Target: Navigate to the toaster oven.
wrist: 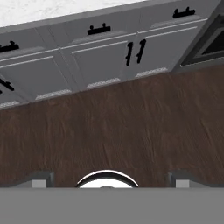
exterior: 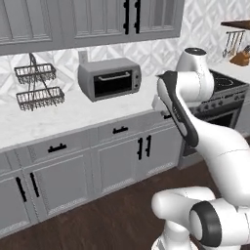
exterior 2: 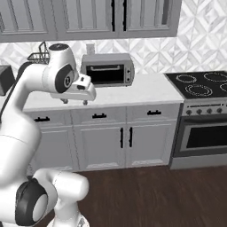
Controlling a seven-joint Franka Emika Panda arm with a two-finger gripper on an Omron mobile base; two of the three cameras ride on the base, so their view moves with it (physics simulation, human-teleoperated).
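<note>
The toaster oven [exterior: 110, 79] is a grey-silver box with a dark glass door and a silver bar handle. It stands on the white marble counter [exterior: 68, 117] against the patterned wall, under the grey upper cabinets. In the right base view the toaster oven [exterior 2: 108, 70] sits just behind my raised hand. My gripper [exterior 2: 74, 102] hangs in front of the counter edge, pointing down, and holds nothing. In the hand view its two fingertips [wrist: 41, 179] stand wide apart, open, over the dark wood floor and the lower cabinet doors [wrist: 105, 65].
A two-tier wire basket rack [exterior: 39, 83] stands on the counter left of the oven. A black-topped stove [exterior 2: 204, 84] with its range door borders the counter on the right. A knife block [exterior: 240, 57] sits beyond the stove. Dark wood floor [exterior 2: 155, 195] lies before the cabinets.
</note>
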